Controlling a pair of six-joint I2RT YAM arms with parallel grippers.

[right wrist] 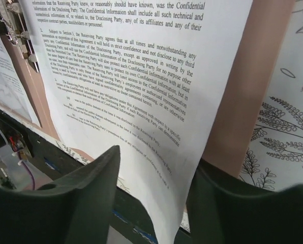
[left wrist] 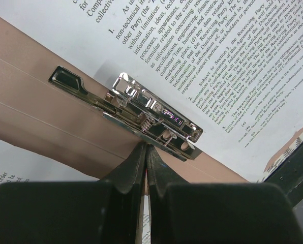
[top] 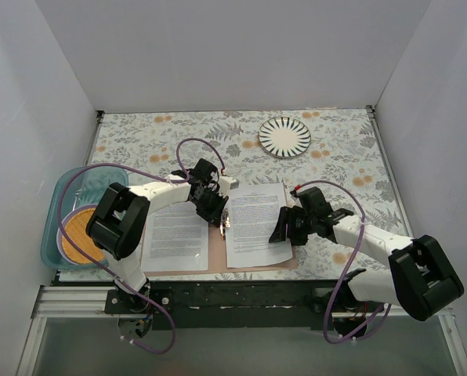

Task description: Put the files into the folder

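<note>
The brown folder point(top: 216, 249) lies open at the table's near edge. One white printed sheet point(top: 175, 235) lies on its left half and another point(top: 257, 223) on its right half. My left gripper point(top: 216, 207) is over the spine; in the left wrist view it point(left wrist: 146, 148) is shut, its tips touching the base of the silver fastener point(left wrist: 151, 114). My right gripper point(top: 284, 227) is at the right sheet's right edge. In the right wrist view it point(right wrist: 156, 193) is open, with the sheet's point(right wrist: 131, 76) lifted near corner hanging between the fingers point(right wrist: 90, 188). The folder point(right wrist: 253, 76) shows beneath the sheet.
A round striped plate point(top: 284, 136) sits at the back of the floral tablecloth point(top: 343, 157). A teal tray point(top: 57, 205) holding an orange plate point(top: 81, 233) stands at the left edge. White walls enclose three sides. A black rail point(top: 241, 294) runs along the front.
</note>
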